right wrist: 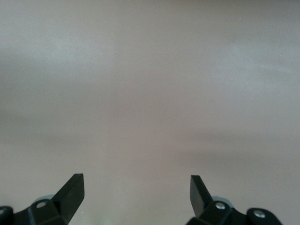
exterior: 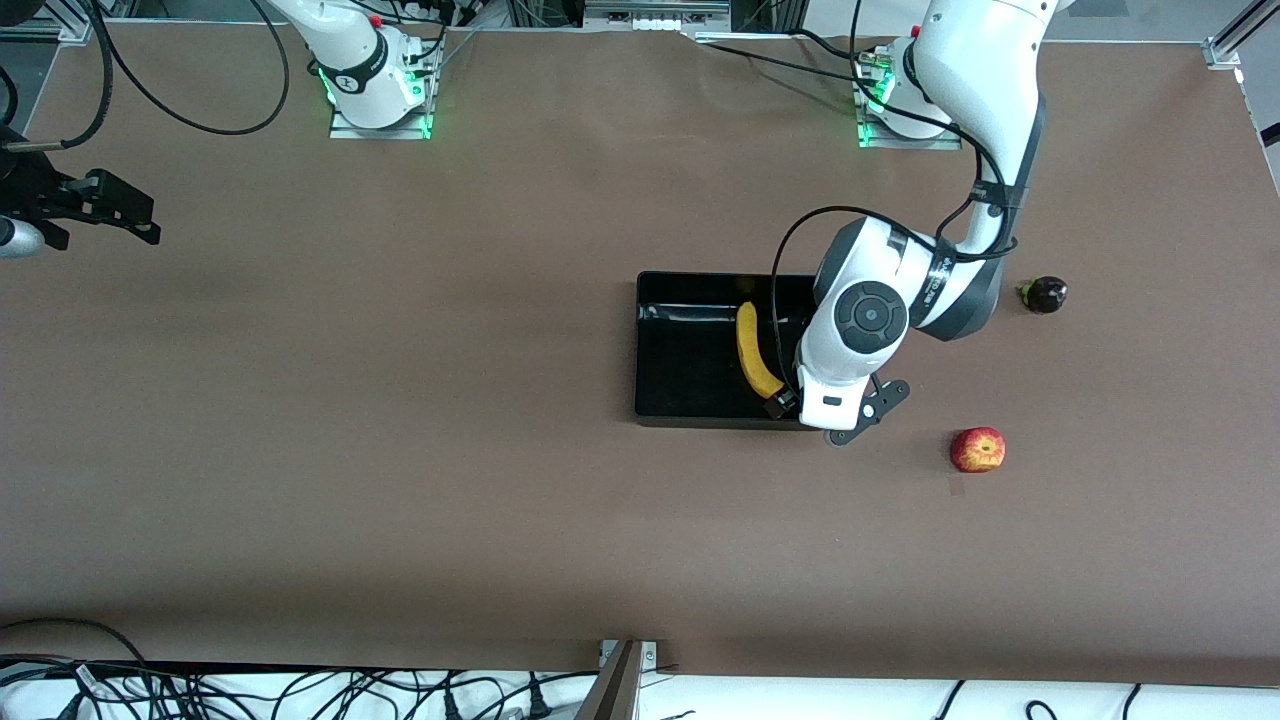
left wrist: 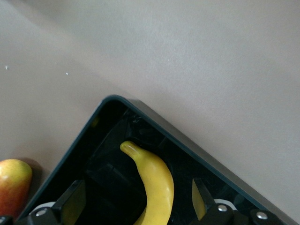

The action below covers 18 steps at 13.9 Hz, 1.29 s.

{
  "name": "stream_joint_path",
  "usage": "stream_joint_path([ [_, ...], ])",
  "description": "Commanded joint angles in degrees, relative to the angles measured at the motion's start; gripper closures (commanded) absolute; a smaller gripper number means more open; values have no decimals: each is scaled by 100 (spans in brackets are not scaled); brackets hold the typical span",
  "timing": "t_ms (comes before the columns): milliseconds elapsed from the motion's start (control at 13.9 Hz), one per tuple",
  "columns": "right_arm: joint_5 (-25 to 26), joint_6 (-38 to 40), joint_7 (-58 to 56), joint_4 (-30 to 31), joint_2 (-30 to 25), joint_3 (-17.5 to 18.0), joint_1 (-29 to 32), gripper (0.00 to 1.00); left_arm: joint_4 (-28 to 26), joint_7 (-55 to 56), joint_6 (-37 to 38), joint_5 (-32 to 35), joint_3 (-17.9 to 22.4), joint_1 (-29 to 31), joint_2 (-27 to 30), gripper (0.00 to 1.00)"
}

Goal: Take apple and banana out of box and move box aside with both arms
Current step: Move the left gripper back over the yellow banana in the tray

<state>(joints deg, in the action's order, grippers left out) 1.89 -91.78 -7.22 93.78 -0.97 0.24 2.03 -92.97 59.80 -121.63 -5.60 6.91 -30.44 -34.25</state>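
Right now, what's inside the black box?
Only the banana shows in the box, with the open left gripper straddling it. The left arm covers the box's end toward the apple, which lies outside on the table. The right gripper waits open, away.

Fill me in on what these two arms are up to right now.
The left gripper is coming down above the black box with its fingers open on either side of the banana, not yet closed on it. The apple already lies on the table outside the box, toward the left arm's end. The right gripper waits open over bare table at the right arm's end. A small dark fruit lies farther from the front camera than the apple.
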Motion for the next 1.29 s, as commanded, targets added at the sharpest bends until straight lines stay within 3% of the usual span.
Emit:
stream_joint_path([
  [0,40,55,-78,-79,27,-33,-36,0,-256,33,-263,-108,-154,-59,-47,0],
  [430,40,55,-78,-79,27,-33,-36,0,-1100,-354,-590,42,-804,160,129,0],
  [1147,40,55,-78,-79,27,-33,-36,0,-1435,-530,-1240,51,-832,240,-47,0],
  [1219,31,55,-78,-79,27,-33,-36,0,-1435,-530,-1258,51,-832,249,-56,11],
])
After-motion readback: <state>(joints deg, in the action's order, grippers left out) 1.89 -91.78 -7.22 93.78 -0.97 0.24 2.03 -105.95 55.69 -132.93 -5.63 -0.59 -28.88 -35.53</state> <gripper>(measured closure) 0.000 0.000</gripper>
